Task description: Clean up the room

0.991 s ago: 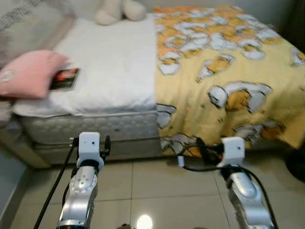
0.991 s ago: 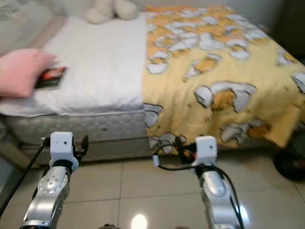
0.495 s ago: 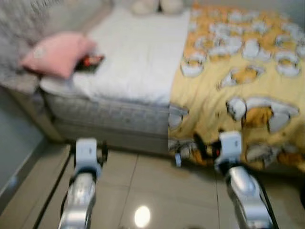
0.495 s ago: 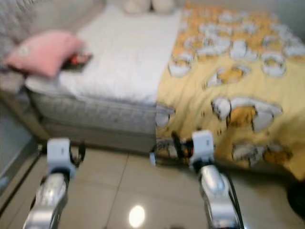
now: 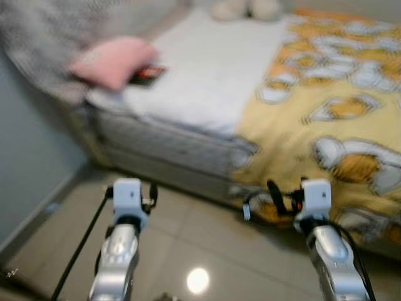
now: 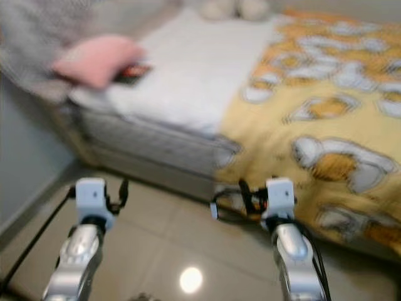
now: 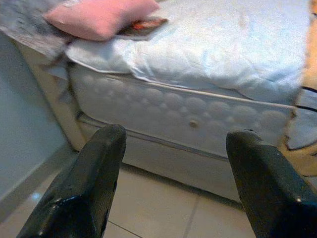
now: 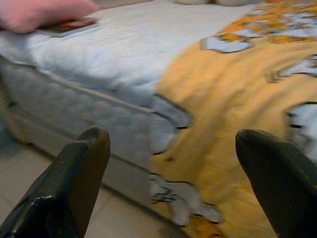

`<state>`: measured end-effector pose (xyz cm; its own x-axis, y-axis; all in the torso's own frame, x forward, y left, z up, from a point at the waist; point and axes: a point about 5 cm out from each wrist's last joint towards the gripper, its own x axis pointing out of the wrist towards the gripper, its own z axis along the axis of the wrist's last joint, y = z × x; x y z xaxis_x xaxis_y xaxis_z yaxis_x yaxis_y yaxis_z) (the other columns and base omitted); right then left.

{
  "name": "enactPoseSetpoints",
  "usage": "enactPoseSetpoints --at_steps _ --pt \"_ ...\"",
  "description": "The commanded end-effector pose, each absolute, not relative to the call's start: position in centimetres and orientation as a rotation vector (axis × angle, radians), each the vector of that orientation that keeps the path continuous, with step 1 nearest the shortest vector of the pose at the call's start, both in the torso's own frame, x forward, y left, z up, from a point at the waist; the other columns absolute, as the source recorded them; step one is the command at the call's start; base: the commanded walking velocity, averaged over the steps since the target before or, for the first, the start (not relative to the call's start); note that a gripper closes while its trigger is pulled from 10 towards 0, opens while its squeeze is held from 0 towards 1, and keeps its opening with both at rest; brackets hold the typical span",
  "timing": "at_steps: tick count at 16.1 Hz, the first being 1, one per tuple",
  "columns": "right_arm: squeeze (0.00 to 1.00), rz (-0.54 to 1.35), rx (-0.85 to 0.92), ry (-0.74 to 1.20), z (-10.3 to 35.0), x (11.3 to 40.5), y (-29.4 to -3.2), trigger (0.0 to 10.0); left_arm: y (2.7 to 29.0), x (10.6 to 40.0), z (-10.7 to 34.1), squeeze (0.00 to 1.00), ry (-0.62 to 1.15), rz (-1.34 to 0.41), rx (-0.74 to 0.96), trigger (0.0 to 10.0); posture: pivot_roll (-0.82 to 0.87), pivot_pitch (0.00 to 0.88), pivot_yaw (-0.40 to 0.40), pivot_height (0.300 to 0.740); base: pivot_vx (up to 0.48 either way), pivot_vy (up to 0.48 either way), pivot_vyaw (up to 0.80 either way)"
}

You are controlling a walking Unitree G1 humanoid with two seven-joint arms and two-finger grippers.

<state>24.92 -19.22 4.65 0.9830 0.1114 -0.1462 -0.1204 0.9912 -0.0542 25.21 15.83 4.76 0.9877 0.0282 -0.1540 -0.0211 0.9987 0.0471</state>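
We face the bed point(image 5: 207, 94); left gripper point(image 7: 173, 183) and right gripper point(image 8: 173, 183) both spread, empty, above floor point(image 5: 188, 238).

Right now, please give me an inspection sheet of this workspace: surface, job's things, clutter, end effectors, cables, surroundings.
Surface: bed with white sheet; yellow patterned blanket covers its right part and hangs over the edge.
Job's things: pink pillow at the bed's left edge; a dark flat item, book or packet, partly under it.
Clutter: plush toy at the far end, blurred.
End effectors: left end effector open, empty, above the floor; right end effector open, empty, before the blanket's hanging edge.
Cables: black cables at the right wrist; a black line beside the left arm.
Surroundings: tiled floor; grey wall left.
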Motion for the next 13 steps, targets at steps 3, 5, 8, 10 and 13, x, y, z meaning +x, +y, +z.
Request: enactPoseSetpoints --at_steps 3,5,8,10,13 --pt "0.0 0.167 -0.071 0.139 4.7 25.2 -18.5 10.0 15.8 26.0 5.1 0.0 0.146 0.004 0.074 10.0 -0.19 0.0 0.084 0.74 0.0 -0.317 0.43" --pt "0.0 0.173 -0.063 0.136 4.7 25.2 -18.4 10.0 16.2 26.1 5.2 0.0 0.144 0.008 0.09 10.0 -0.19 0.0 0.085 0.74 0.0 -0.472 0.45" --pt "0.0 0.171 -0.067 0.124 4.9 25.2 -18.6 10.0 17.0 25.7 4.4 0.0 0.209 0.08 0.047 10.0 -0.19 0.0 0.081 0.74 0.0 -0.471 0.45" --pt "0.0 0.176 -0.073 0.099 5.3 25.3 -18.5 10.0 17.9 24.5 3.5 0.0 0.266 0.124 0.024 10.0 -0.2 0.0 0.08 0.74 0.0 -0.471 0.45" --pt "0.0 0.194 -0.049 0.092 5.5 25.5 -18.4 10.0 17.4 23.3 3.9 0.0 0.199 0.034 0.075 10.0 -0.2 0.0 0.078 0.74 0.0 -0.471 0.49"
